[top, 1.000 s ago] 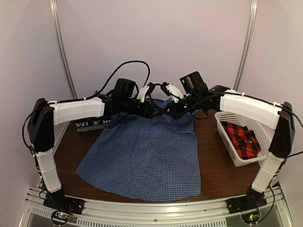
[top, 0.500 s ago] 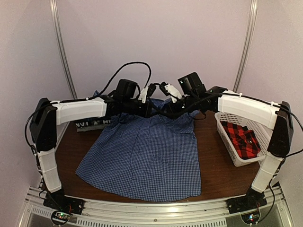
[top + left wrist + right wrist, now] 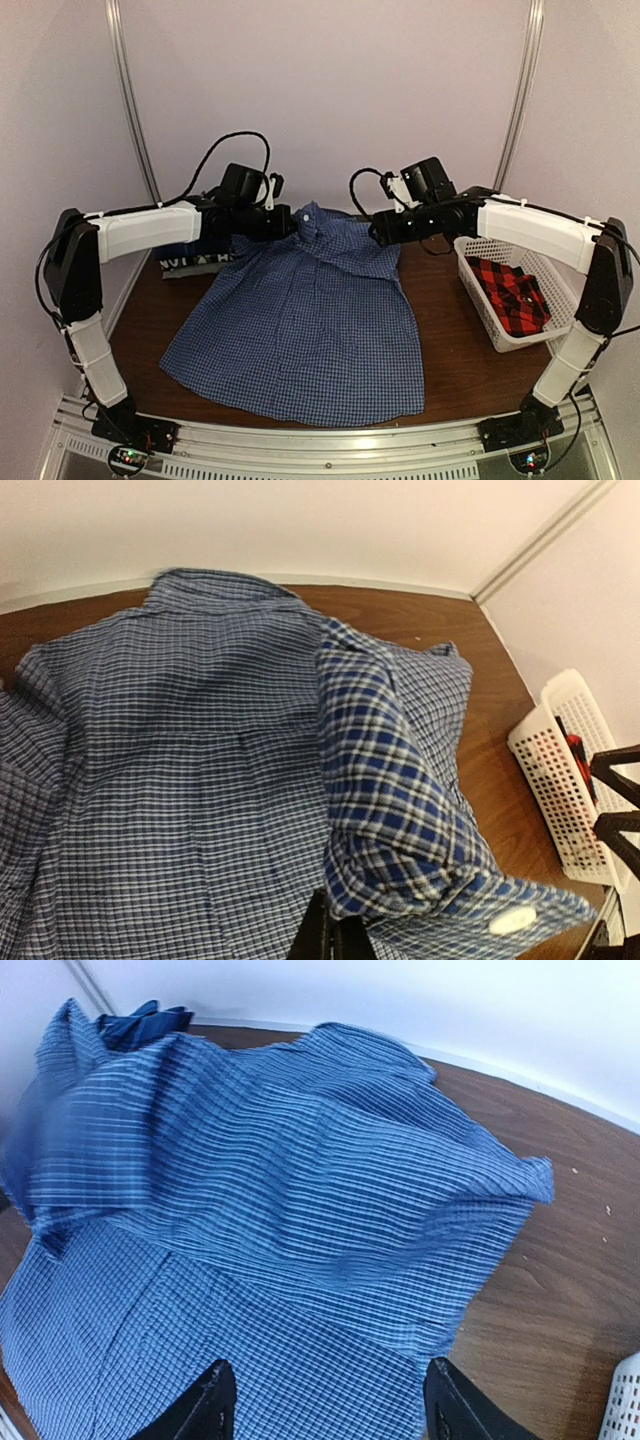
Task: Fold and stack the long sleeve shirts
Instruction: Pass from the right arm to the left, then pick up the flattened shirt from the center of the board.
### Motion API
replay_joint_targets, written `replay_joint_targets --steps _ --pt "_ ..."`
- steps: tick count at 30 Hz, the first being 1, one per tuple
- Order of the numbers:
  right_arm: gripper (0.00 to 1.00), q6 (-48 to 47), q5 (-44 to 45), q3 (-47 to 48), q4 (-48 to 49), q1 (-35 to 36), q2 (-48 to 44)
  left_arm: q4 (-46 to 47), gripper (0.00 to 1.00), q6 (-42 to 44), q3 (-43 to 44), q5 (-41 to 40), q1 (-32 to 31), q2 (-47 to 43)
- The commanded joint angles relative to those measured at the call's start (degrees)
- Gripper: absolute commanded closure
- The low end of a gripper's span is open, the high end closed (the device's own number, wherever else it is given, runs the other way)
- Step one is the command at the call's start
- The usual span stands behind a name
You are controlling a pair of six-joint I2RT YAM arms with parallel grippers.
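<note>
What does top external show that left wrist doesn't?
Only top external: the left arm, the right arm, and the whole outline of the blue-and-white check shirt, to its near hem. Both: a sleeve cuff with a white button, pinched in the shut left pincer, that shirt spread on the table, and the white basket.

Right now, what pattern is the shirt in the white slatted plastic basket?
The cloth shirt is red-and-black plaid, seen best in the top external view.

I see a white slatted plastic basket (image 3: 478,300) at the right edge of the dark brown wooden desk (image 3: 460,370). A stack of folded clothes, one with white letters (image 3: 185,263), lies at its left edge.
</note>
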Motion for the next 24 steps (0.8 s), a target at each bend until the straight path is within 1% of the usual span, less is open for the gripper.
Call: replay_joint_targets --steps 1,5,9,13,18,24 --pt "0.33 7.0 -0.1 -5.3 2.4 -5.4 -1.2 0.6 1.00 -3.1 -4.0 -2.8 2.3 -3.2" --pt "0.30 9.8 -6.0 -7.7 8.2 -9.9 1.4 0.3 1.00 -3.2 -6.4 -4.0 3.1 -3.6" --pt "0.30 10.5 -7.7 -5.8 10.9 -12.3 7.6 0.1 1.00 -3.3 -7.5 -4.5 3.3 -4.3" --pt "0.31 12.4 -11.6 -3.4 14.5 -14.9 14.0 -1.9 1.00 -3.5 -8.1 -7.1 3.4 -6.1" --pt "0.37 13.5 -13.6 1.9 15.5 -15.5 20.4 -2.3 1.00 -4.4 -11.8 -9.2 3.4 -10.4" --pt "0.39 14.0 -15.9 11.0 15.2 -15.4 28.3 -2.3 1.00 -6.0 -16.5 -8.1 3.3 -13.8"
